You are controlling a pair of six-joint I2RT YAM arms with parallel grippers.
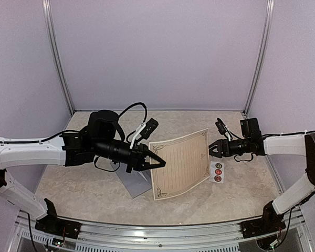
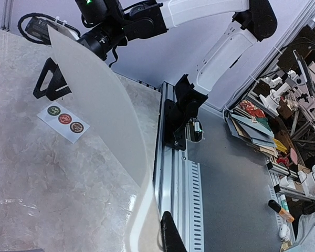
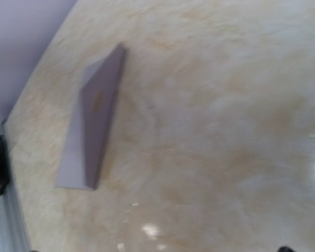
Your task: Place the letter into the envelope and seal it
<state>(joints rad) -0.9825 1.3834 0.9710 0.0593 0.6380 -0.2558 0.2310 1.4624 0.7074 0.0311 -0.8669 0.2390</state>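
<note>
Letter-handling step; insertion has not begun. The left gripper (image 1: 156, 163), fingers together, clamps the left edge of the letter (image 1: 181, 164), a thin cream sheet with ruled lines and an ornate border, held bowed above the marbled table (image 1: 84, 195). The right gripper (image 1: 212, 148) hovers, fingers apart, just beside the opposite edge. The envelope (image 1: 135, 182), flat grey-blue paper, lies on the table beneath the left gripper. The next move probably calls for grasping the sheet's right edge with the right gripper.

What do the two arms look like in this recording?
The left arm and right arm match: white tubular links, black joints, black bases. Each ends in black pointed fingers. A black cable loops above the left wrist.
</note>
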